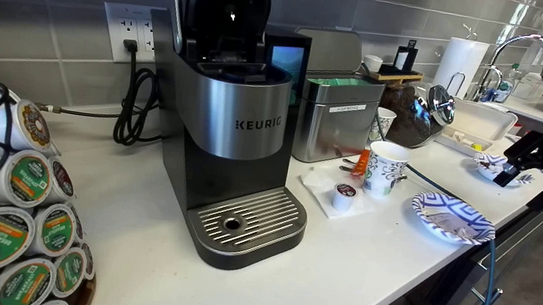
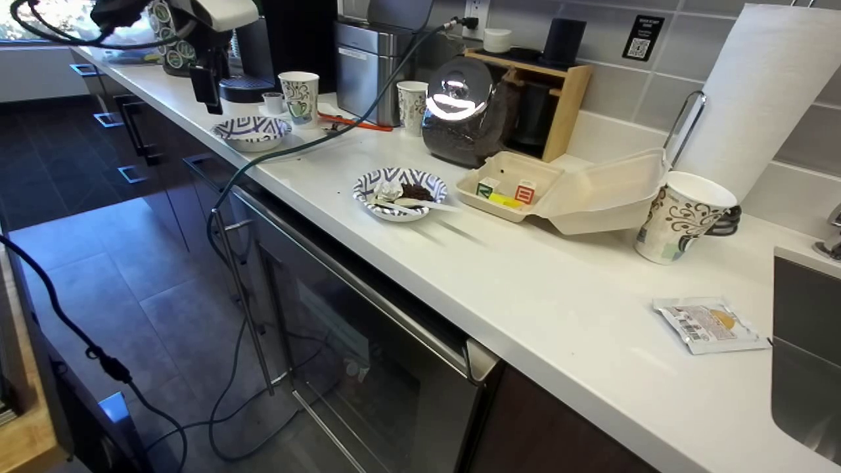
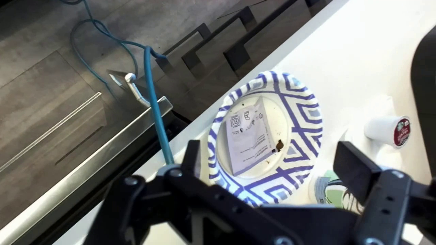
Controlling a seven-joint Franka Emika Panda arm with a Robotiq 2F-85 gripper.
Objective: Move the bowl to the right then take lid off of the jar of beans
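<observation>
Blue-and-white shallow paper bowl (image 1: 453,206) is sitting beside a white printed paper cup (image 1: 384,170) in an exterior view, a silver-and-black "KEURIG" coffee maker (image 1: 234,116) standing left of the cup. In the wrist view, the black gripper (image 3: 270,148) is holding its fingers spread.

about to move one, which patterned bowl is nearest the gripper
The bowl holding the printed packet, nearer the coffee machine: the wrist view shows it beyond the open gripper. The other patterned bowl, by the open takeout box, lies farther off.
</observation>
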